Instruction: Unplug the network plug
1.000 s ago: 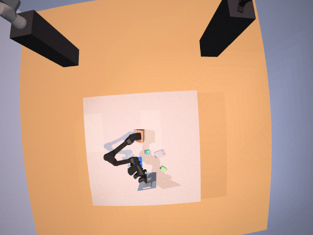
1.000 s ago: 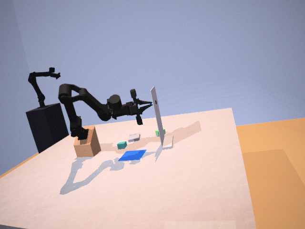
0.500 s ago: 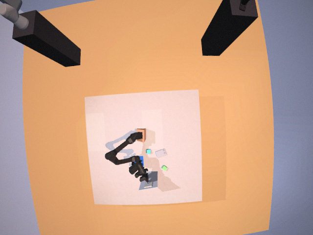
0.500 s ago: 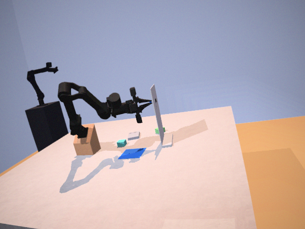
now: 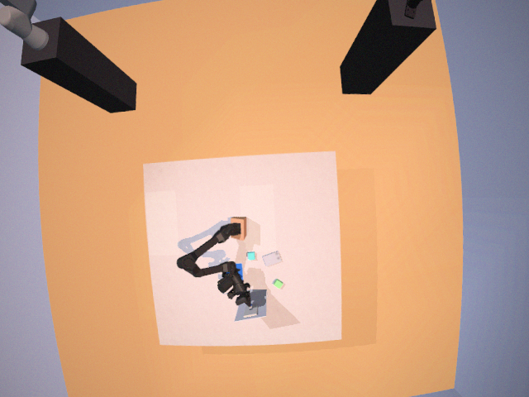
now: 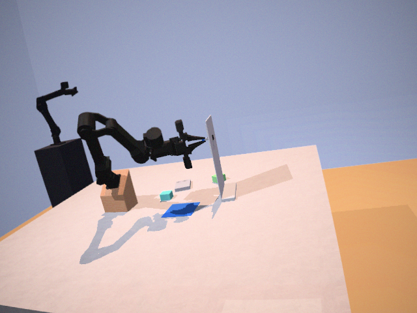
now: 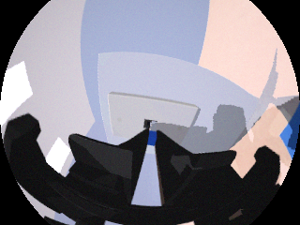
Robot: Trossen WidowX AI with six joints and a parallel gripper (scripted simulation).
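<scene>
My gripper (image 6: 203, 139) (image 7: 152, 133) is shut on the plug, whose blue part (image 7: 152, 139) shows between the fingertips in the wrist view. A small pale piece of the plug shows between the fingertips and the panel in the exterior view. The upright panel (image 6: 215, 162) (image 7: 141, 70) (image 5: 261, 298) stands just ahead of the fingers. Its dark socket opening (image 7: 147, 123) shows just beyond the plug; whether the plug's front end is still inside is hidden. The tab is too small to tell. The marked blue square (image 6: 173, 212) (image 5: 240, 270) lies flat on the table, below and behind the gripper.
A teal block (image 5: 250, 255) (image 6: 166, 195) and a pale flat box (image 5: 272, 258) (image 6: 182, 185) lie near the arm's wooden base (image 6: 117, 202). A green block (image 5: 278, 284) (image 6: 217, 178) lies beyond them, beside the panel. The panel's foot (image 6: 229, 192) extends behind it.
</scene>
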